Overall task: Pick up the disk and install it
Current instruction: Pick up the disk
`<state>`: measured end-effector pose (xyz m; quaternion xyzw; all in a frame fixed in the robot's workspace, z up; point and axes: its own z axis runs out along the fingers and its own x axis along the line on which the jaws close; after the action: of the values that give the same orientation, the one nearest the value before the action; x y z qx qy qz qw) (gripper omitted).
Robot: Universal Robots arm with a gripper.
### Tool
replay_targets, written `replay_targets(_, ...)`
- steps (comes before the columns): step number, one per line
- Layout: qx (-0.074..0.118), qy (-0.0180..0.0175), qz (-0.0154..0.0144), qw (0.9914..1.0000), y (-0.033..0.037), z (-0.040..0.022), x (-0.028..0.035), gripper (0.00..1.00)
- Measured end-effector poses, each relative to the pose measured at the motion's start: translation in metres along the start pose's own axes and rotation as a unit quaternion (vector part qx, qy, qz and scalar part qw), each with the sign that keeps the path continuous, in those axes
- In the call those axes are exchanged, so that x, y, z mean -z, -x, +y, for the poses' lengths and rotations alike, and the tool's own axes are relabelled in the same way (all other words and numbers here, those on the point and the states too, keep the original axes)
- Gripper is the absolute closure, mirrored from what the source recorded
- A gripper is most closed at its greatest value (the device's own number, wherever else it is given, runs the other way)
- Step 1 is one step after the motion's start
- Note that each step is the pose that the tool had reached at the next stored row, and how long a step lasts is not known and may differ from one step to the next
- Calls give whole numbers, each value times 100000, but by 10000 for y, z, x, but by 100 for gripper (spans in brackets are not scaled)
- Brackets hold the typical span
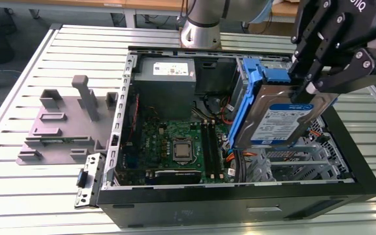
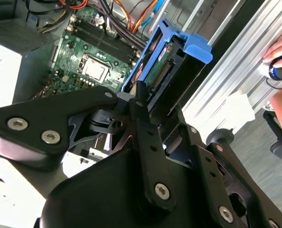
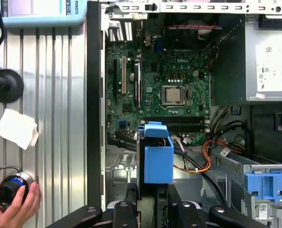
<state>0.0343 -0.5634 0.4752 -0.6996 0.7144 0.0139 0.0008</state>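
Slatted aluminium table point(image 1: 18, 196) runs under everything, with bare slats on the exterior view's right of the open computer case point(image 1: 240, 208). Nearest in the exterior view is the case's black wall, its rim unobstructed. Just past it, toward the exterior view's right, sits the perforated metal drive cage point(image 1: 293, 164), open on top.

Above that cage hangs the disk point(image 1: 283, 122), steeply tilted with its label facing outward and its blue carrier edge turned toward the motherboard point(image 1: 181, 147). Whether its lower end touches the cage I cannot tell. The gripper point(image 1: 309, 90) pinches the disk at its upper end, fingers point(image 2: 141, 109) pressed against it. Orange cables point(image 3: 205, 159) lie just beside the disk's lower corner, and a bare blue bracket point(image 1: 266, 73) stands close behind.

The motherboard floor is open and flat. Farther back is the grey power supply point(image 1: 165, 78), then the arm's base point(image 1: 201, 24). A grey fixture point(image 1: 64, 127) stands right beside the case, on the exterior view's left. A person's hand point(image 3: 13, 209) rests at the table's edge.
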Motion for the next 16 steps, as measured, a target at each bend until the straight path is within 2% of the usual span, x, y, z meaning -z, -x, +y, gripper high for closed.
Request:
replay_targets(6,-22,-1,3,100000,-49,-107,-1,65)
replay_targets(12,-33,1,-3,100000,-58,-130,-1,65)
replay_targets(16,-34,17,9,100000,-56,-202,-2,65)
